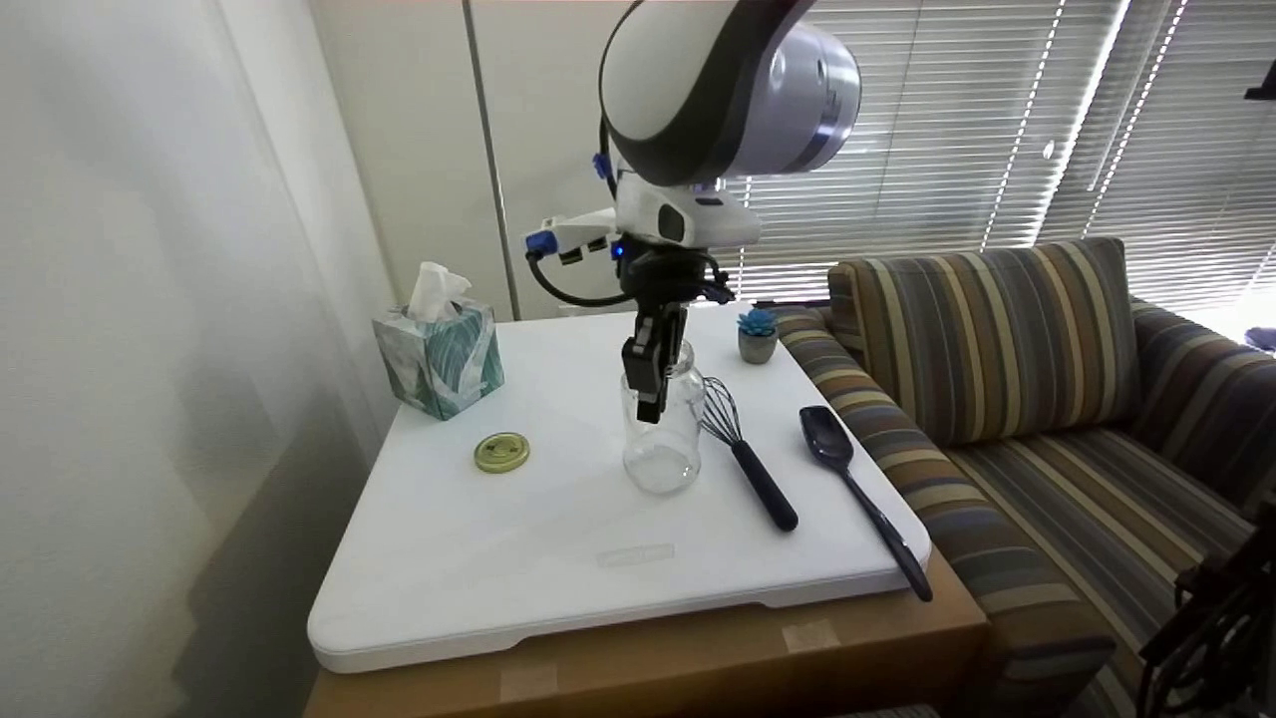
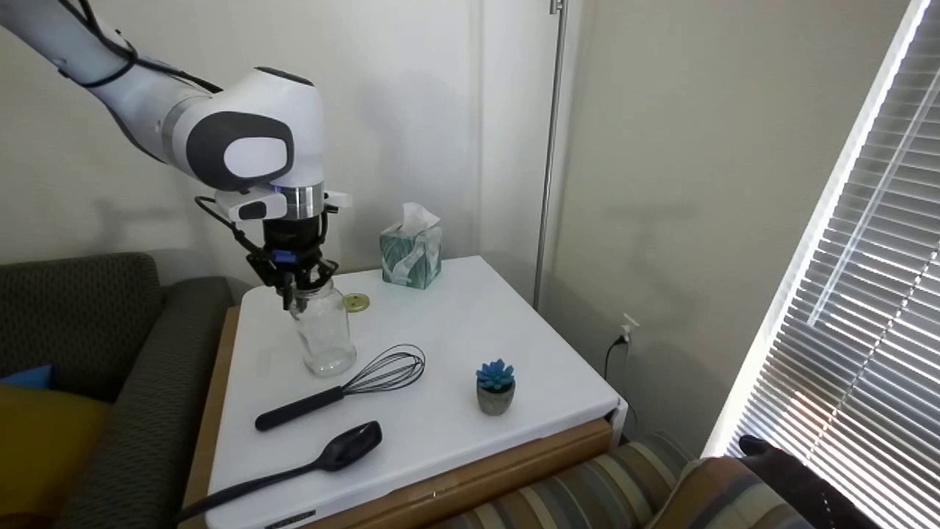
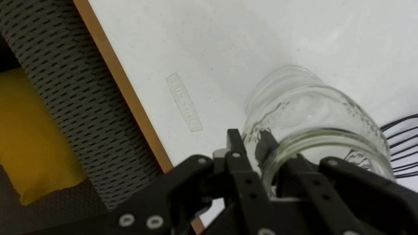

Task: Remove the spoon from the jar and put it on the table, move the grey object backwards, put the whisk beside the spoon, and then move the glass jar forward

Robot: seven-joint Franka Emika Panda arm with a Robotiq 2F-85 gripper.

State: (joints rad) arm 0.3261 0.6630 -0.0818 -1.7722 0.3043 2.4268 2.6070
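The end effector (image 3: pixel 249 142) has the jar (image 2: pixel 324 332) pinched by one wall, a finger inside the mouth, its partner outside, near the middle of the counter (image 1: pixel 558 538). In an exterior view the whisk (image 1: pixel 743 454) lies at about four o'clock of it. Held one-sidedly, it may swing, so I'd go slowly and level, then release only with its base flat.
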